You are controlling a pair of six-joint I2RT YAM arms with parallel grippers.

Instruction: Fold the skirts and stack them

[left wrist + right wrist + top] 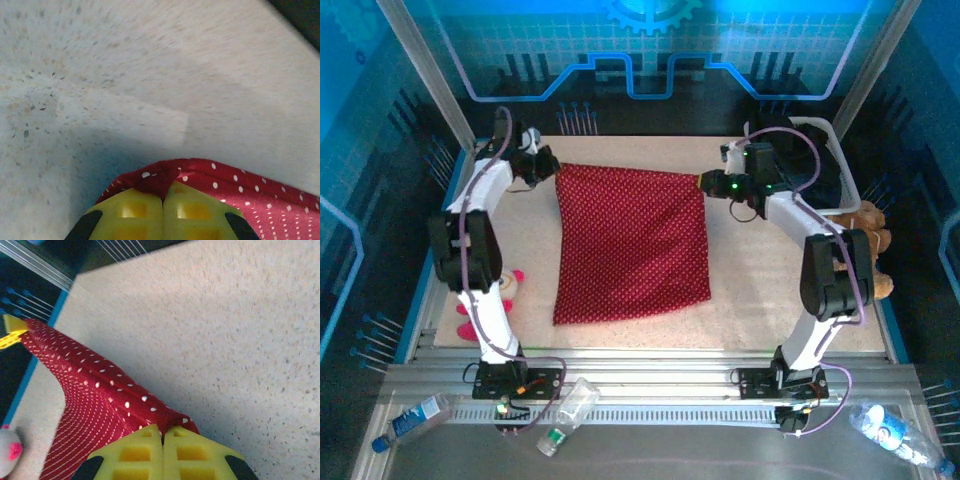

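The red skirt (pixel 632 245) with small white dots was spread across the counter (pixel 760 300), its near part lying flat. Its far edge was raised and drawn taut between the two arms. At the skirt's far left corner the left jaws were closed on the cloth, at the end of the left arm (pixel 470 240). In the left wrist view the yellow fingertips (pixel 132 215) were pressed together with the dotted hem (pixel 240 195) pinched between them. At the skirt's far right corner the right jaws, carried by the right arm (pixel 820 260), were likewise shut on the cloth. Their fingertips (pixel 195 455) met over a fold of the skirt (pixel 95 395). A brown teddy bear (pixel 868 222) was seen well to the right of the skirt, and a pink-and-white plush doll (pixel 505 292) lay to the left of its near left corner.
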